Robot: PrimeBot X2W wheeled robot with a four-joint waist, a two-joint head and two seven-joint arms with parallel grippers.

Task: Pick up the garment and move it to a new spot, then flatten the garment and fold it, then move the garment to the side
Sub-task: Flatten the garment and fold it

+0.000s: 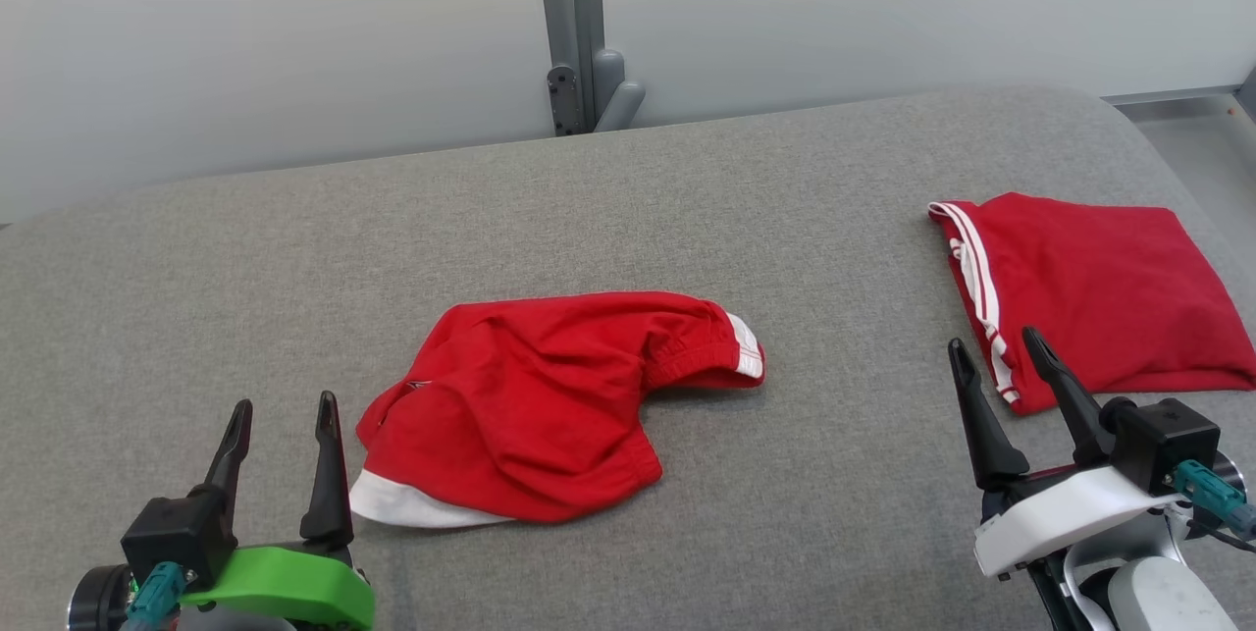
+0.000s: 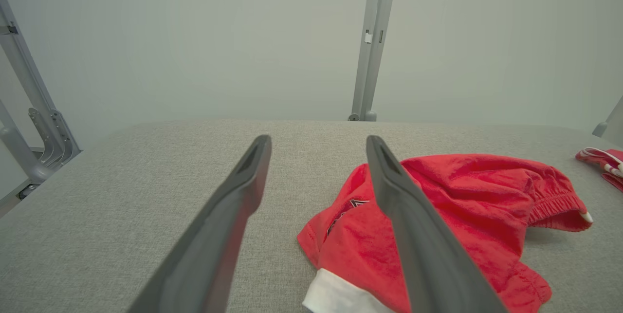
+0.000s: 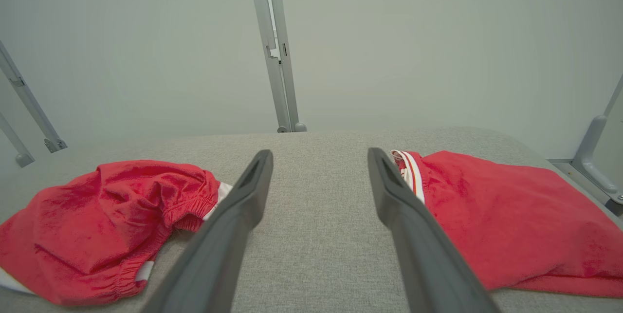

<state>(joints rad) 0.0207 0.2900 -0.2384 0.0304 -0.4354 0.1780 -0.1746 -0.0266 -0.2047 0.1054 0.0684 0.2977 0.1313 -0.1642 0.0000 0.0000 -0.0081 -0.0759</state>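
A crumpled red garment [image 1: 535, 391] with white trim lies in the middle of the grey padded table [image 1: 687, 189]; it also shows as the red garment [image 2: 452, 215] in the left wrist view and the red garment [image 3: 107, 220] in the right wrist view. My left gripper [image 1: 285, 420] stands open at the lower left, just left of the garment's white hem, with nothing between its fingers. At the lower right my right gripper [image 1: 996, 356] is open too, empty, beside a second cloth.
A second red garment [image 1: 1089, 302] with white stripes lies folded flat at the table's right edge, also seen as a folded red garment [image 3: 511, 215]. A grey metal post [image 1: 579, 32] stands behind the table's far edge against a pale wall.
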